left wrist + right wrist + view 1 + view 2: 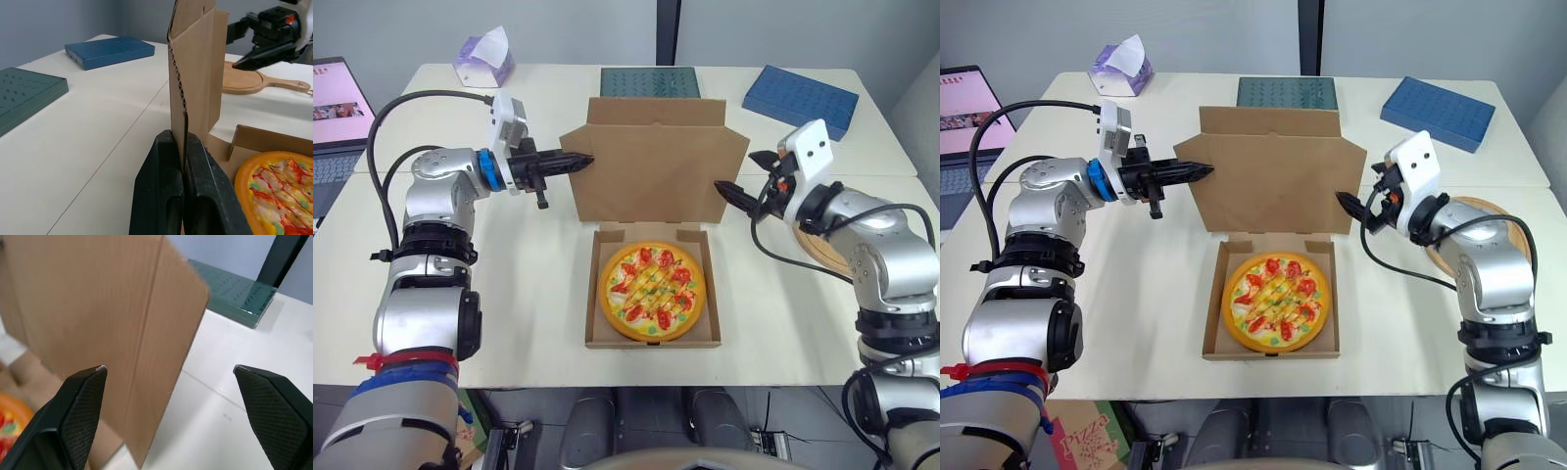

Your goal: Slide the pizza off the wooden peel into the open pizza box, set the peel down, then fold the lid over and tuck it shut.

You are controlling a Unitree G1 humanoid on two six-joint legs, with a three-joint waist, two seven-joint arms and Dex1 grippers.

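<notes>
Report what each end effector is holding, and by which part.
Left end effector: shut on the lid, pinching the edge of its left side flap. Right end effector: open at the lid's right flap, holding nothing.

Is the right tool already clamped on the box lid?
No, the right tool is open, its fingers spread wide apart at the edge of the lid.

Bench with tissue box, green case and blue case along its far edge; laptop off its left side
</notes>
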